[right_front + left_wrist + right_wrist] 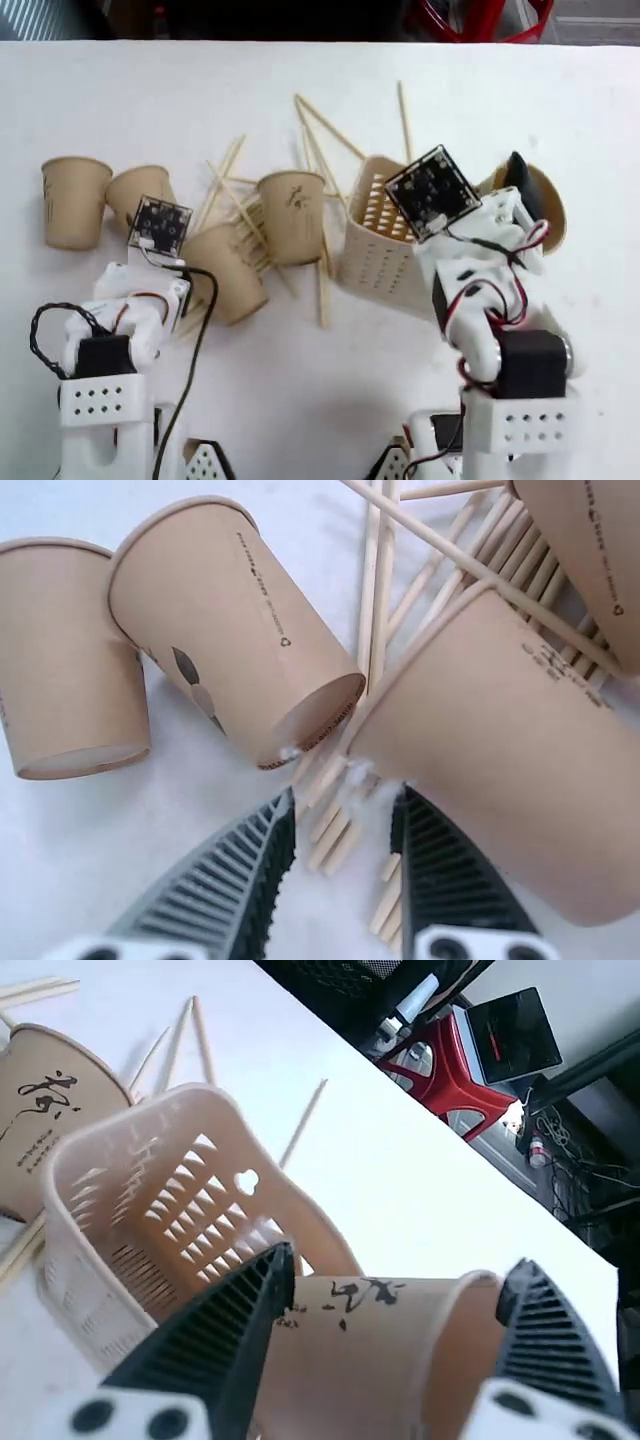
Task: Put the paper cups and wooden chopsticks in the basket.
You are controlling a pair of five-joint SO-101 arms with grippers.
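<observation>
My right gripper (400, 1278) is open around a paper cup (390, 1345) lying on its side, just beside the tilted beige basket (170, 1210); from above this cup (540, 205) sits right of the basket (375, 250). My left gripper (345, 800) hangs open over a bundle of wooden chopsticks (335, 825), between two tipped cups (230, 630) (510, 770). Further cups (75, 200) (290, 215) and scattered chopsticks (320, 150) lie across the table's middle and left.
The white table (300, 400) has free room in front between the two arm bases and along the far side. A red stool (450, 1070) and dark equipment stand beyond the table's far edge.
</observation>
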